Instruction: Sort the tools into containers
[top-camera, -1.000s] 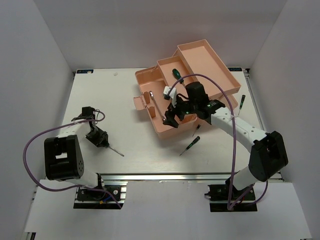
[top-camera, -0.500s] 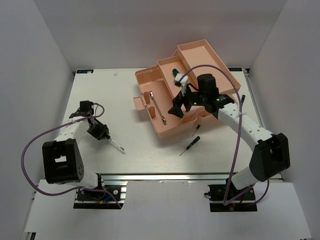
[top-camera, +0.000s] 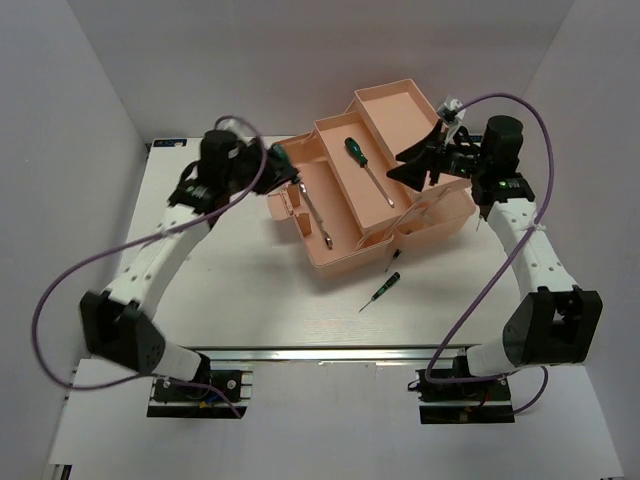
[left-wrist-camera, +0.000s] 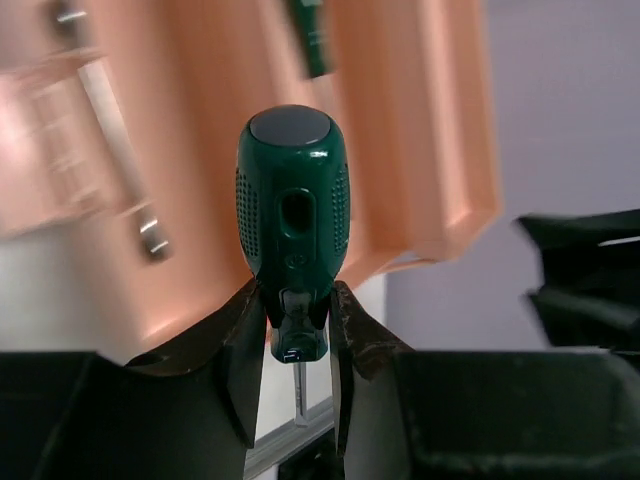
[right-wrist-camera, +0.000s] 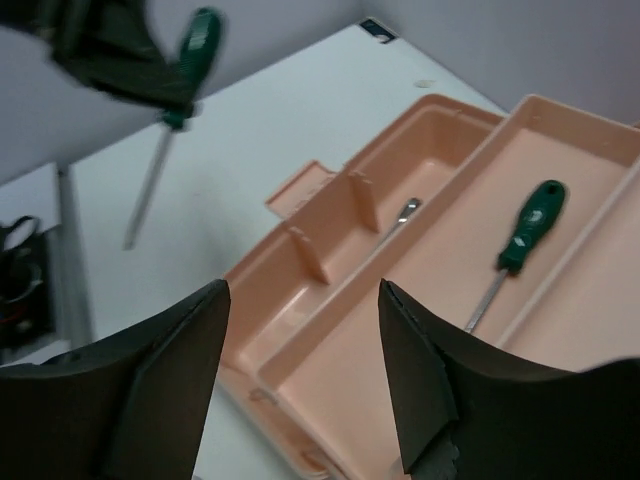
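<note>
My left gripper (top-camera: 272, 158) is shut on a green-handled screwdriver (top-camera: 281, 155) and holds it in the air over the back left corner of the salmon-pink toolbox (top-camera: 340, 255). In the left wrist view the fingers clamp the handle's neck (left-wrist-camera: 292, 220), with the shaft pointing down. My right gripper (top-camera: 418, 160) is open and empty above the toolbox's right side; its jaws (right-wrist-camera: 300, 295) stand wide apart. A second long screwdriver (top-camera: 366, 170) lies in the middle tray (right-wrist-camera: 525, 235). The silver wrench (top-camera: 315, 215) lies in the left compartment (right-wrist-camera: 400, 215).
Two tiny screwdrivers lie on the table in front of the toolbox, one close to its wall (top-camera: 393, 259) and one nearer me (top-camera: 380, 292). The toolbox's back tray (top-camera: 405, 105) is raised. White walls close in both sides.
My left arm lifted the screwdriver off the near-left table and carried it up to the toolbox's back left corner. My right arm pulled back from over the toolbox's front to its back right.
</note>
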